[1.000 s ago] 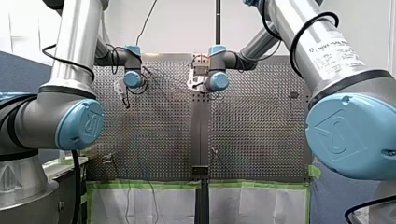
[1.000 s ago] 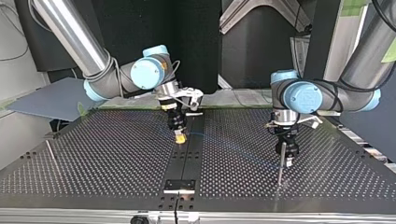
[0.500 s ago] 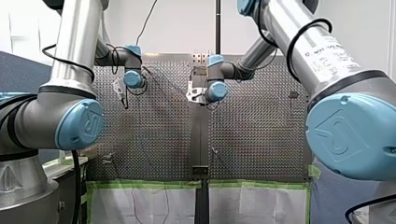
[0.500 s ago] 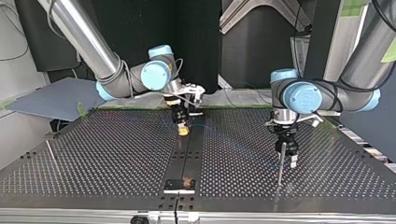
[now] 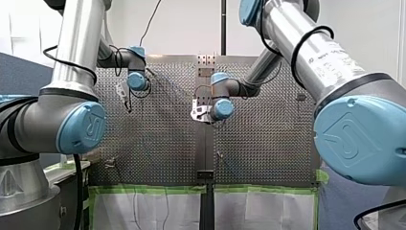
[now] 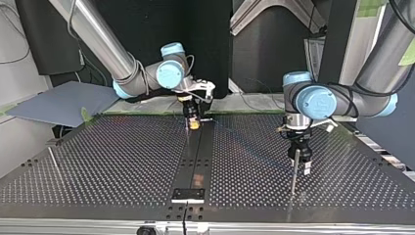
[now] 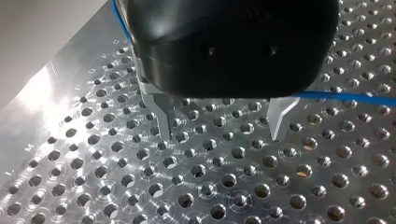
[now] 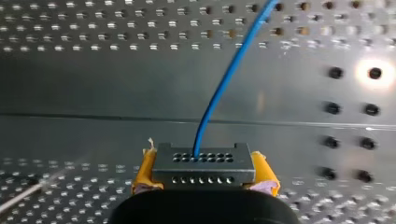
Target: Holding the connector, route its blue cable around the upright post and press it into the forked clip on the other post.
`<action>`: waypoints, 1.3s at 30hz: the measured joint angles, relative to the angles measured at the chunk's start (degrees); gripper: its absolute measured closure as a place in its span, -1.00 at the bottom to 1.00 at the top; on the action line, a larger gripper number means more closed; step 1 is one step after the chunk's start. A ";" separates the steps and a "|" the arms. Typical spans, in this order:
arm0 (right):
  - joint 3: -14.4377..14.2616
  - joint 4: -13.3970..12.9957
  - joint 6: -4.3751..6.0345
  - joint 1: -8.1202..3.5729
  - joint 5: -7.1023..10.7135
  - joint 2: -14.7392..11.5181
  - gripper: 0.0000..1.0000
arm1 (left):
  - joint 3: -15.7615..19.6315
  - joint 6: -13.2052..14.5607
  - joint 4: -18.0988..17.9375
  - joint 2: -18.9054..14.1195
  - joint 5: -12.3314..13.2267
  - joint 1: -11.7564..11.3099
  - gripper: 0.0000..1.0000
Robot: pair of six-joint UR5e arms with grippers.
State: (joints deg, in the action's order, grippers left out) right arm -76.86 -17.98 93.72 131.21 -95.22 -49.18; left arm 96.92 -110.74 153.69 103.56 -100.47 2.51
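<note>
- Right pincer (image 8: pixel 204 175): yellow pads (image 8: pixel 145 170) clamped on the connector (image 8: pixel 204 163); connector seated between the pads, above the tabletop (image 8: pixel 93 93).
- Blue cable (image 8: pixel 224 84): exits the connector face; runs ahead of the pincer.
- Left pincer (image 7: pixel 224 123): metal fingers (image 7: pixel 163 116) apart, nothing between them; cable passes just beside one finger; upright post (image 6: pixel 293 171) just beside it.

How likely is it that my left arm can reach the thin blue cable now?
Likely yes: the thin blue cable passes just beside my left arm's open jaws, over the perforated metal table, and nothing stands between them.
</note>
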 joint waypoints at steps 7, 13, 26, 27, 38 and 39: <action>-1.70 -2.68 0.16 0.37 -0.47 1.34 1.00 | 0.00 0.00 -0.13 0.00 -0.04 0.05 -1.00; -3.74 -5.16 0.32 0.36 -0.50 2.02 1.00 | 0.00 0.01 -0.13 0.00 -0.10 0.06 -1.00; -6.81 -8.41 0.14 1.69 -1.45 7.11 1.00 | 0.00 0.12 0.03 0.00 -0.06 0.26 -1.00; -6.86 -8.56 0.13 1.85 -1.53 7.47 1.00 | 0.00 0.11 0.03 0.00 -0.07 0.28 -1.00; -8.27 -9.88 0.07 2.66 -4.64 10.25 1.00 | 0.00 0.17 0.04 0.00 -0.07 0.32 -1.00; -8.66 -10.27 0.18 2.55 -5.03 10.57 1.00 | 0.00 0.17 0.04 0.00 -0.09 0.32 -1.00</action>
State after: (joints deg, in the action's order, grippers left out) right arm -85.52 -28.25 93.90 133.76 -100.25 -38.61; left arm 96.92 -110.57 153.73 103.56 -100.56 2.83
